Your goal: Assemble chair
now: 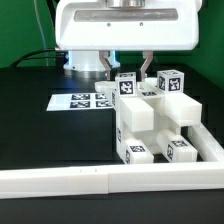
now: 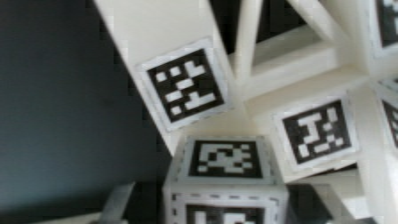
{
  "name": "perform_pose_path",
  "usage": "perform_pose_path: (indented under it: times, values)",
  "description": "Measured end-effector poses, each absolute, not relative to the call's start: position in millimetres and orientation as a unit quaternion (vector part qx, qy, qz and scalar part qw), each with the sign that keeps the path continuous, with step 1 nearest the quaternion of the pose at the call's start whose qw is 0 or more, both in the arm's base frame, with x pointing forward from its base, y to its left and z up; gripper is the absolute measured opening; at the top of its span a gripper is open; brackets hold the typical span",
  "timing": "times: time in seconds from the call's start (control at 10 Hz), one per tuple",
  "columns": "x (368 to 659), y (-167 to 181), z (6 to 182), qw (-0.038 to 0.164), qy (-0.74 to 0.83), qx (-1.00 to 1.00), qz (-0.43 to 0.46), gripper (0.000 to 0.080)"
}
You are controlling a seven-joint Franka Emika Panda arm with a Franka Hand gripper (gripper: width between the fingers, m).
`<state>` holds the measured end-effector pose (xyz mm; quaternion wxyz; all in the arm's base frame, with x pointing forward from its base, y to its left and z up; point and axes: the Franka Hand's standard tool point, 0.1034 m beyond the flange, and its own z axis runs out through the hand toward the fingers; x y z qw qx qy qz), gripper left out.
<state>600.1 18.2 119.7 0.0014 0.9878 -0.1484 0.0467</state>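
The partly built white chair (image 1: pixel 150 120) stands at the exterior view's right, its blocks and posts carrying black-and-white tags. One tagged post (image 1: pixel 127 86) rises at its back left, and another tagged post top (image 1: pixel 170 82) at its back right. My gripper (image 1: pixel 130 68) hangs over the left post with a finger on each side, closed on it. In the wrist view the tagged post end (image 2: pixel 224 170) sits between my gripper's (image 2: pixel 221 200) dark fingers (image 2: pixel 125 198), touching them. The chair's white bars (image 2: pixel 267 60) stretch beyond.
The marker board (image 1: pixel 82 101) lies flat on the black table at the exterior view's left of the chair. A white wall (image 1: pixel 90 180) runs along the front and up the right side (image 1: pixel 212 140). The robot's white base (image 1: pixel 125 25) stands behind.
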Motion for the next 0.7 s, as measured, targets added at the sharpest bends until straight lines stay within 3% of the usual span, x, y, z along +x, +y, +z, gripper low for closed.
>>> perform_pose_path:
  times: [0.7]
  values:
    - [600.3, 19.6, 119.9, -0.010, -0.352, 0.935, 0.046, 0.0284]
